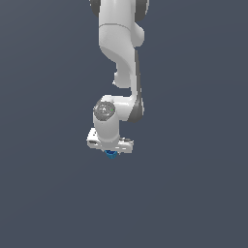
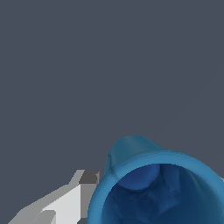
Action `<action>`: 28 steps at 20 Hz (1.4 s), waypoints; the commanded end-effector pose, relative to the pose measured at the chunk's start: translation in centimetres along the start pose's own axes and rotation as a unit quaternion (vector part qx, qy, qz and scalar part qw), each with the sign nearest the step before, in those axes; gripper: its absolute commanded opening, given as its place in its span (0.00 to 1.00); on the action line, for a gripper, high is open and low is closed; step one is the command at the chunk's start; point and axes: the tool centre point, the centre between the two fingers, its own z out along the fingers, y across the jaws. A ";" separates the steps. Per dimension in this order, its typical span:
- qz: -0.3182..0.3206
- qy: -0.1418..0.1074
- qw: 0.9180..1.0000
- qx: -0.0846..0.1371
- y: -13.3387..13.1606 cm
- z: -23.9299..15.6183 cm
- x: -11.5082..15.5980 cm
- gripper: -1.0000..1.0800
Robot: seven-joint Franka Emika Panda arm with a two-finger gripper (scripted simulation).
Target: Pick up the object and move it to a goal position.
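Blue cup at the arm's hand.
Whether the hand's fingers clamp the cup, I cannot tell.

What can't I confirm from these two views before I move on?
- Grip: in the exterior view the gripper body hides its fingers; only a sliver of the blue cup shows.
- Second finger: the wrist view shows one finger; the cup and frame edge hide the other.
- Goal: unmarked in both.
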 end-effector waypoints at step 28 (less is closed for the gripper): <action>0.000 0.001 1.000 0.000 -14.8 -6.5 7.4 0.00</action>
